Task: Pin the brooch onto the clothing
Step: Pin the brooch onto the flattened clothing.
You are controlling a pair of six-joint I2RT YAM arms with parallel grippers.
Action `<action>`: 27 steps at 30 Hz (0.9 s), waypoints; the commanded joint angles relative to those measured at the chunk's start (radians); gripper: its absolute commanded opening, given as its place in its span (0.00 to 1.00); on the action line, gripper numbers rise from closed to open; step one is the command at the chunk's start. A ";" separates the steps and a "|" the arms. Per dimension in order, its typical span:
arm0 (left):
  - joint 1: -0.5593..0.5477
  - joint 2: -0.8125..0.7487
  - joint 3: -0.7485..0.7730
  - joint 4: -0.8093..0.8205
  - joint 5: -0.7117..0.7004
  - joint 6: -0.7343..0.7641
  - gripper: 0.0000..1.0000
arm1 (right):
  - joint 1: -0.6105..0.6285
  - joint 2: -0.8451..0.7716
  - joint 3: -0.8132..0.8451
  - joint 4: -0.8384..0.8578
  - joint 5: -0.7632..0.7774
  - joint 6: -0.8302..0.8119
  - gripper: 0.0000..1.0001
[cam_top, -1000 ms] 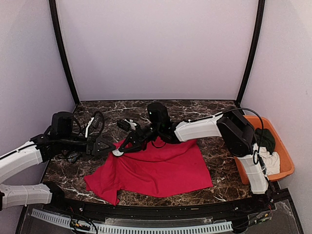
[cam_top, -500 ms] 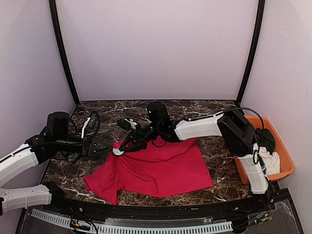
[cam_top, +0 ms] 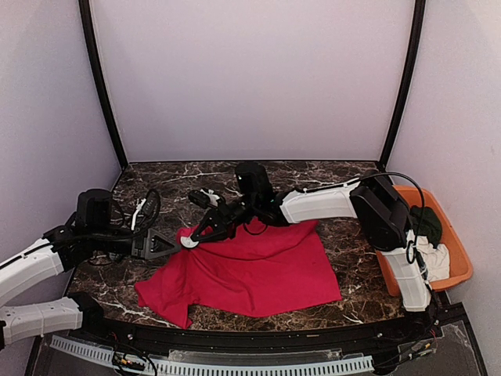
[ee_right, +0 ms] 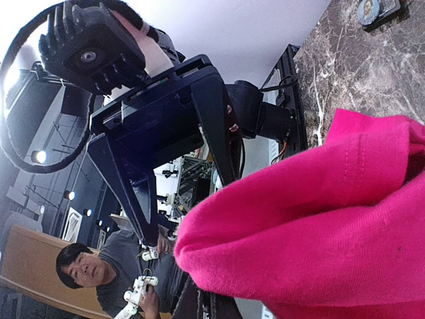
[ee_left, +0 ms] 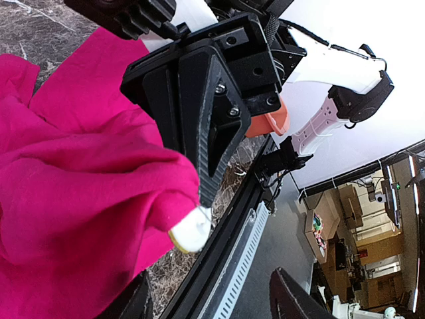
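My right pincer [cam_top: 196, 237] is clenching a raised corner of the shirt [cam_top: 250, 274], brooch [cam_top: 189, 244] at its tip, the rest lying on the counter [cam_top: 348, 235]. My left pincer [cam_top: 167, 248] is hovering released just beside it.

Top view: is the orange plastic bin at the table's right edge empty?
No: the orange plastic bin holds a dark green garment and a white cloth.
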 commanded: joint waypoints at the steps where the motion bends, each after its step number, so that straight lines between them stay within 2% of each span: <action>1: 0.005 0.035 -0.003 0.102 0.003 -0.033 0.59 | -0.006 -0.027 0.031 0.014 0.001 -0.019 0.00; 5: 0.005 0.085 0.000 0.160 -0.006 -0.027 0.57 | -0.004 -0.028 0.034 0.012 -0.002 -0.020 0.00; 12: 0.004 0.141 0.008 0.231 0.011 -0.024 0.46 | -0.004 -0.027 0.032 0.002 -0.004 -0.025 0.00; 27: 0.031 0.128 0.006 0.247 0.023 -0.002 0.42 | -0.004 -0.023 0.027 -0.003 -0.006 -0.031 0.00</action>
